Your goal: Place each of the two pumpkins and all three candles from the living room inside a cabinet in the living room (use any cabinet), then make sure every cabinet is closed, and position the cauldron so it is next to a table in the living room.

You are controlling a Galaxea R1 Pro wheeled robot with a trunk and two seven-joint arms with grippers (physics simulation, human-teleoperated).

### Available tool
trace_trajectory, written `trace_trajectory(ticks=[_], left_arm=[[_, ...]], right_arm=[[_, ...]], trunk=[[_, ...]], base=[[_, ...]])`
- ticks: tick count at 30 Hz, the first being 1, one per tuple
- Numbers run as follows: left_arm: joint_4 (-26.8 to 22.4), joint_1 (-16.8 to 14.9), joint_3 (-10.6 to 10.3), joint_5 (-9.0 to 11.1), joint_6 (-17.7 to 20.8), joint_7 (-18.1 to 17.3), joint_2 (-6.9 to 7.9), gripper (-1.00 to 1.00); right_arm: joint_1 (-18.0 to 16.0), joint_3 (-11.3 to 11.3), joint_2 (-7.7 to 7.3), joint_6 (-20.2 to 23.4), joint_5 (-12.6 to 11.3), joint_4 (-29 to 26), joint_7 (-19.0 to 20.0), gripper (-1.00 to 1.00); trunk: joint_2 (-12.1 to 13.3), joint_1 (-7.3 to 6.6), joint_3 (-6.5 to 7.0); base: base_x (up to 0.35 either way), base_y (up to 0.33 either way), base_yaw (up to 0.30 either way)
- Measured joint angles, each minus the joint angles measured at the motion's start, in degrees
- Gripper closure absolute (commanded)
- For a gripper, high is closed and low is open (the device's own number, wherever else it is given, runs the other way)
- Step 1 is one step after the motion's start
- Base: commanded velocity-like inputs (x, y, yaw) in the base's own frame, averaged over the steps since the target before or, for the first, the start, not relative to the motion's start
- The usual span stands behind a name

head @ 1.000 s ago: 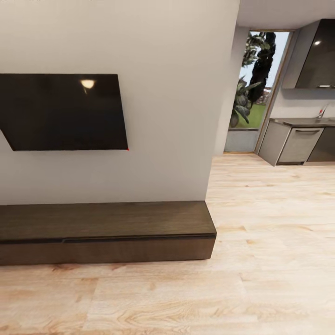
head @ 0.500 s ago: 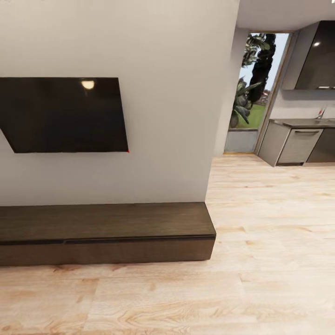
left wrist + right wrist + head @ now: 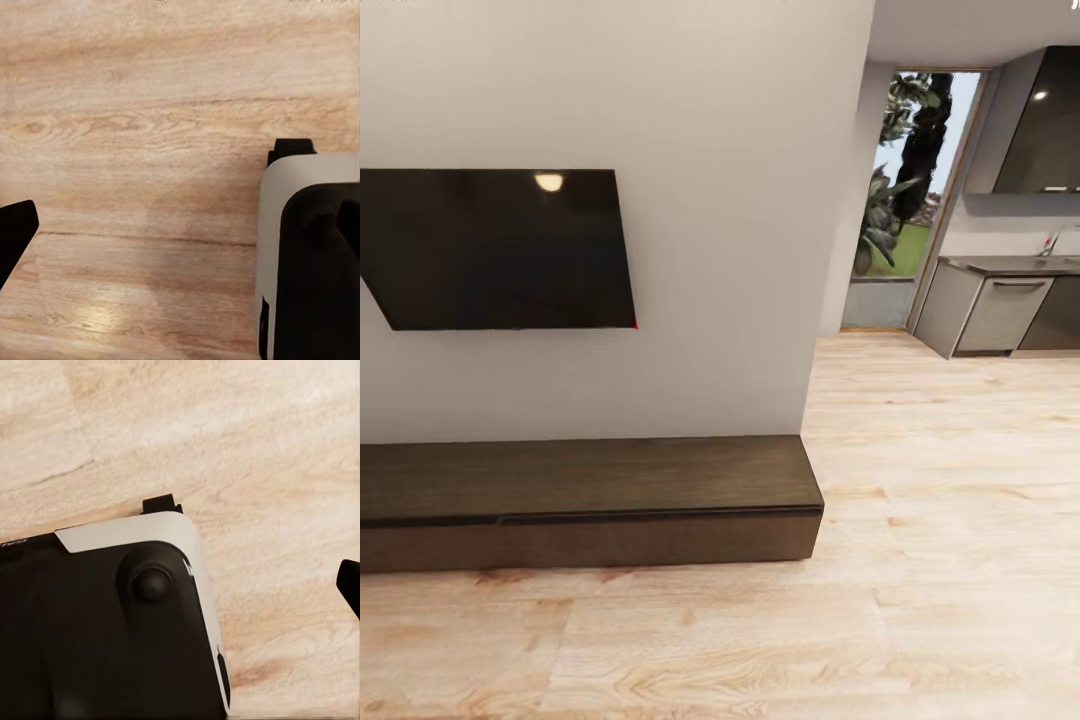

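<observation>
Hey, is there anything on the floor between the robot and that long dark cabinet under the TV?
Nothing visible. Bare wooden floor runs up to the cabinet, whose front looks shut.

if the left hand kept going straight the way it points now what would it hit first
Most likely the light wooden plank floor: the left wrist view looks along the fingers onto bare planks, with the robot's white and black base off to one side. Depth is unclear.

Both wrists low, facing down
</observation>
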Motion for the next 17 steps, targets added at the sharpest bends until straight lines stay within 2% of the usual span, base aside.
trace_trajectory(ticks=[9,17], left_arm=[[-0.4,0.0,0.21,0.21,-0.13,-0.36,-0.9,-1.0],[-0.22,0.02,0.19,0.09,-0.15,-0.47,-1.04,-1.0]], right_arm=[[0.33,-0.05,0.02,-0.06,0.0,-0.02,0.0,-1.0],[0.36,-0.05,0.06,-0.08,0.0,-0.02,0.0,-1.0]], trunk=[[0.0,0.0,0.0],[0.0,0.0,0.0]], base=[[0.0,0.0,0.0],[0.0,0.0,0.0]])
